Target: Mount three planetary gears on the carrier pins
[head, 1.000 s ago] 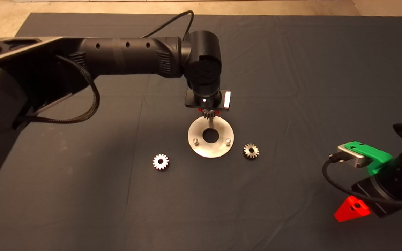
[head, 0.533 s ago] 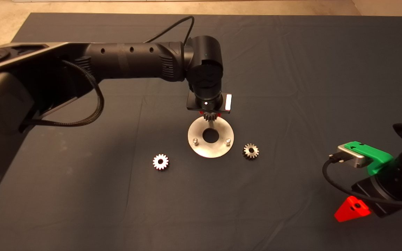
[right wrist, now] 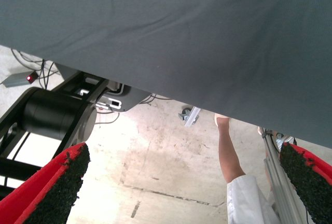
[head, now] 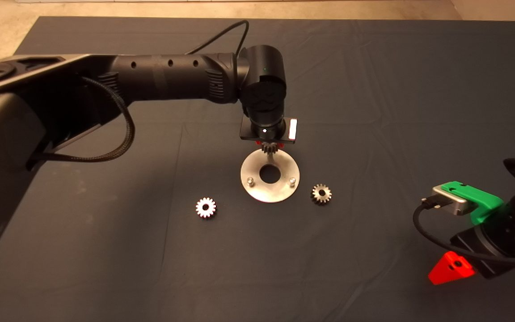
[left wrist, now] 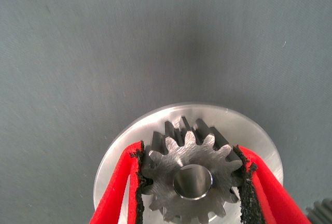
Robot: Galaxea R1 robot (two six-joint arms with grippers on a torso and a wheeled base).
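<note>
Head view: the left gripper [head: 267, 144] hangs over the far edge of the disc [head: 270, 188], its fingers clamped on a gear [head: 268, 147]. Left wrist view: the gear [left wrist: 191, 178] sits flat between the two pads [left wrist: 139, 185], which press on opposite teeth; through its bore shows a rounded silver face, likely the far pin's [left wrist: 193, 181] top, so bore and pin look nearly concentric. Whether the gear has begun to slide down the pin or is poised just above it cannot be told.

The two near pins, left [head: 250, 181] and right [head: 292, 180], stand bare. One loose gear [head: 205, 208] lies on the mat [head: 373, 89] well left of the disc; another [head: 321, 194] lies just beside the disc's right rim. The right gripper [head: 450, 267] waits at the lower right edge, fingers spread wide, its wrist view showing the mat's edge, floor and a person's leg.

Step in hand, as judged: seating the first gear. To do it well, keep the gear level, hold the bore centred on the pin, and descend straight and slowly; a tilt would likely jam the bore on the pin's edge. Release only when the gear rests flat on the disc, then lift straight up so the pads do not drag it off. The unclamped disc may shift under side load.
</note>
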